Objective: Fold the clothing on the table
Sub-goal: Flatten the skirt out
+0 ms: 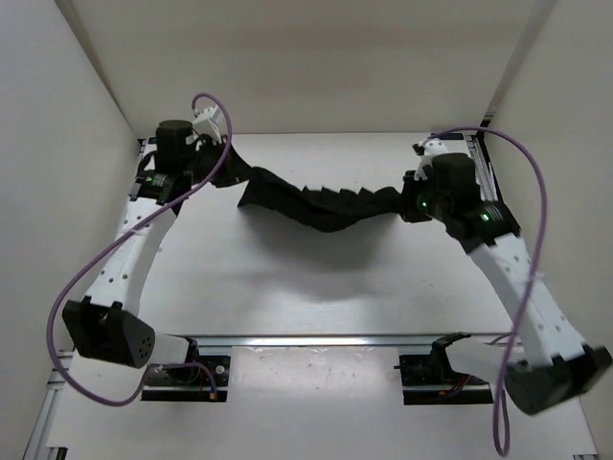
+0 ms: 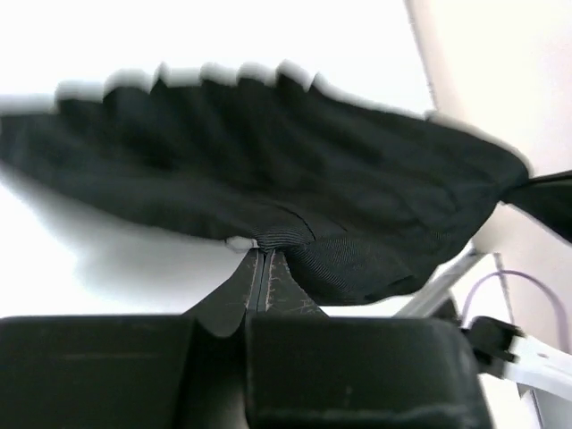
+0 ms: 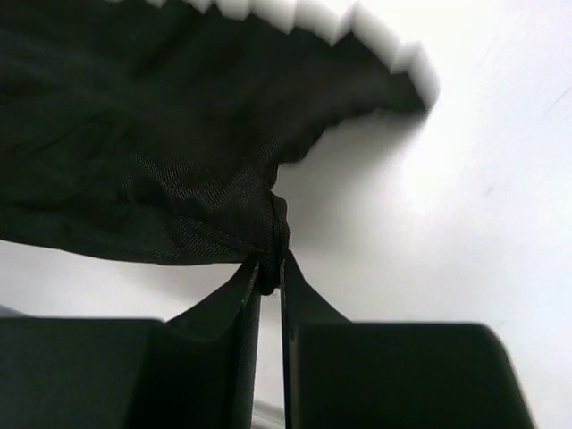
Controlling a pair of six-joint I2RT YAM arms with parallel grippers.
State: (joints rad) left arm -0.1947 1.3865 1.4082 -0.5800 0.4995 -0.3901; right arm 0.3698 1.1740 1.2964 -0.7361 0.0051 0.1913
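While both arms are extended forward, clothing (image 1: 316, 206) stretched above table (image 1: 316, 297), one end pinched in left gripper (image 2: 264, 257), other end pinched in right gripper (image 3: 270, 266).

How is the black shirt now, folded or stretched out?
Stretched out, not folded: the clothing hangs as a rippled band between the left claw and right claw, each pinching one end.

Clothing (image 1: 321, 203) spanned over the far half of the table (image 1: 316, 297)
It is hung between the left gripper (image 2: 261, 255), far left, and the right gripper (image 3: 271, 268), right.
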